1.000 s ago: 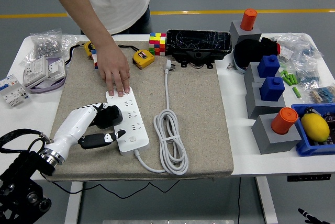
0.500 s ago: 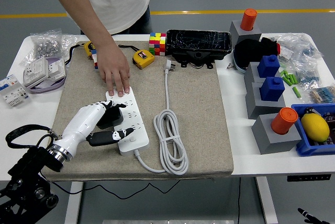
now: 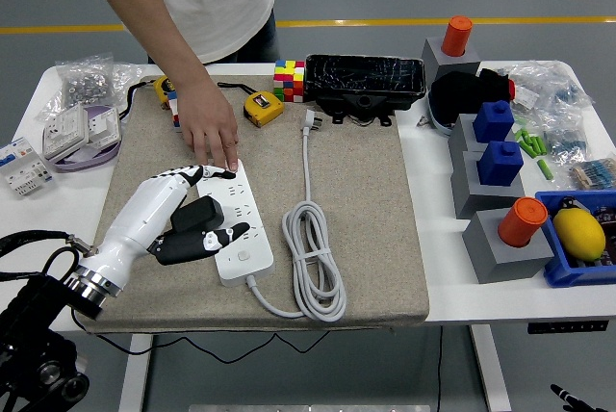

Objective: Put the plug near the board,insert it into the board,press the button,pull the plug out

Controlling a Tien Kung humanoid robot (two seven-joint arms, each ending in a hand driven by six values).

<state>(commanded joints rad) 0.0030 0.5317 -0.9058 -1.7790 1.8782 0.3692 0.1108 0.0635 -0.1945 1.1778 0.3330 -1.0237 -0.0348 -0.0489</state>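
Left hand over the mat, person's hand beside it

The left hand [image 3: 188, 215] reaches in from the lower left, white forearm angled up and to the right, black wrist joint near the table's front edge; its fingers [image 3: 207, 173] are spread open around a black plug [image 3: 200, 215], thumb extended below; a person's hand [image 3: 214, 133] presses flat, palm down, fingertips touching the robot's.

White board [image 3: 243, 229], black plug [image 3: 203, 214]

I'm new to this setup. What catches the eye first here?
The robot's white left hand is open around a black plug at the white power strip on the beige mat. A person's hand presses down the strip's far end. A coiled white cord lies just right of it.
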